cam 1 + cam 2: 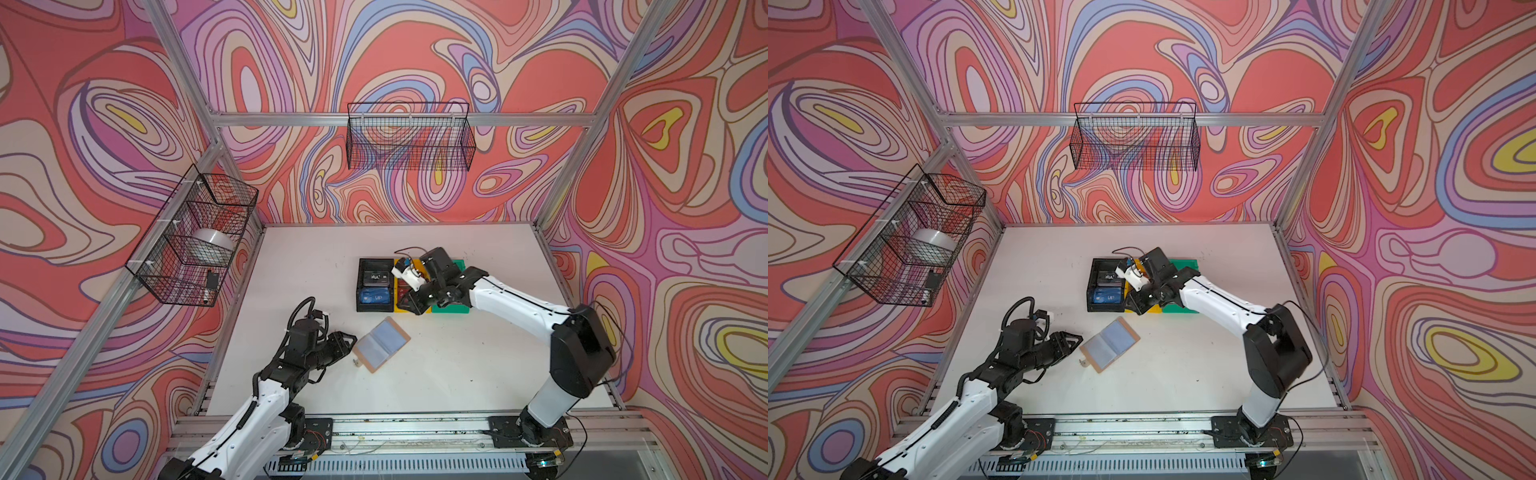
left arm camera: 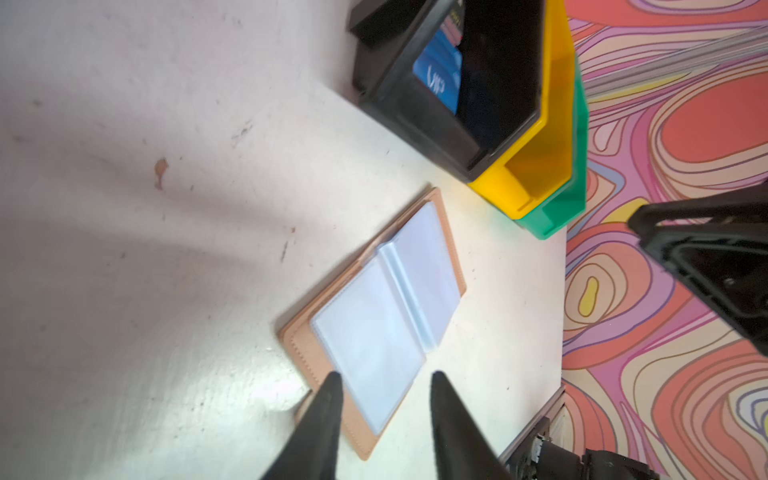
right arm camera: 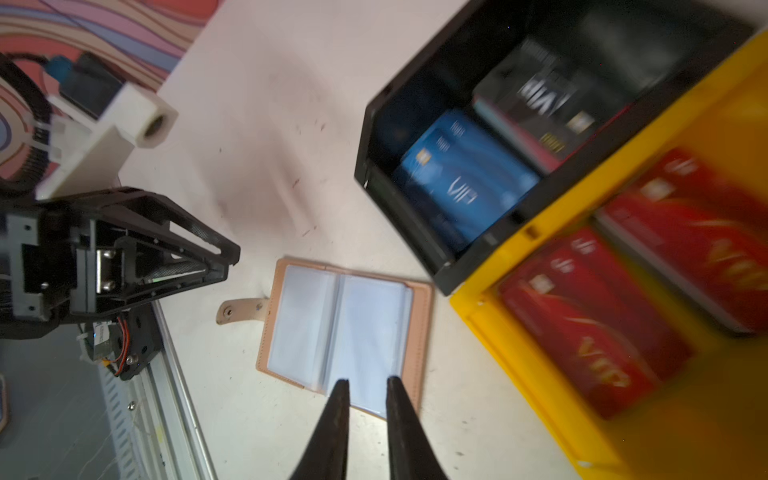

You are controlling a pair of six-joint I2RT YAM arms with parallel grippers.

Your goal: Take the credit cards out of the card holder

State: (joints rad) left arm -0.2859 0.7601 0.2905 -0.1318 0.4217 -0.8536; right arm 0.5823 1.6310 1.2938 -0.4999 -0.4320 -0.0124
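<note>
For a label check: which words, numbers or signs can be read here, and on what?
"VIP": blue card in the black bin.
"VIP": black card in the same bin.
"VIP": each of two red cards in the yellow bin.
Smaller print on the cards: too blurred to read.
Card holder: no text.

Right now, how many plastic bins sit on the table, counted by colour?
Black bin: 1
Yellow bin: 1
Green bin: 1
Total: 3
</note>
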